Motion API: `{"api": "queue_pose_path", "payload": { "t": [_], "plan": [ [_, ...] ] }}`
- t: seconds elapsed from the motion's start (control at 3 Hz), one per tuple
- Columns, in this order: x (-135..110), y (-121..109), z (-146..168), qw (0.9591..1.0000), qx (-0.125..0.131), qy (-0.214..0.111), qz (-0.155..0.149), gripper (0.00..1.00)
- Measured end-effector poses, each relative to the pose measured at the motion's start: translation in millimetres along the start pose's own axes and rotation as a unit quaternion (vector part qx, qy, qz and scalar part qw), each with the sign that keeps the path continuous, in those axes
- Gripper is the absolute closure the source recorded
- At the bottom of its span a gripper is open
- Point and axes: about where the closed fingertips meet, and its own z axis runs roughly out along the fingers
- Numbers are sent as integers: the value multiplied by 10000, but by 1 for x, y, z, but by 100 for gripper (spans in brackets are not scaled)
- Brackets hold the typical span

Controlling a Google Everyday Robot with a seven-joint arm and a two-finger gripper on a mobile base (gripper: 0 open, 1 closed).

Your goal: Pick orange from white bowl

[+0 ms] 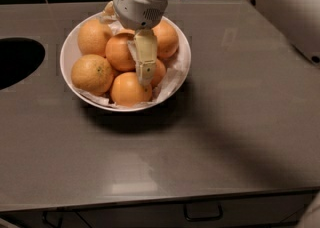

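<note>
The white bowl (70,74), lined with crumpled white paper, stands on the grey counter left of centre and holds several oranges. My gripper (144,78) reaches down at a slant into the middle of the pile. It sits between the central orange (119,52), the front orange (128,90) and a partly hidden orange (158,72) on its right. Its tip touches or nearly touches the front orange. More oranges lie at the left (92,74), the back left (93,36) and the back right (167,39). The wrist hides the back of the bowl.
A dark round opening (15,63) is cut into the counter at the far left. My arm (280,7) crosses the upper right corner. The counter's front edge runs along the bottom, with a drawer handle (202,216) below it. A dark tiled wall stands behind.
</note>
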Motion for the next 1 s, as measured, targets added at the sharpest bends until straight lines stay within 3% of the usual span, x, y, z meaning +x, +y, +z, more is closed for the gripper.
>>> {"api": "queue_pose_path", "payload": {
  "t": [0.67,1.0],
  "plan": [
    [1,-2,-2,10000,-21,64,-19,1],
    [3,-1,-2,10000,-35,73,-13,7]
  ]
}}
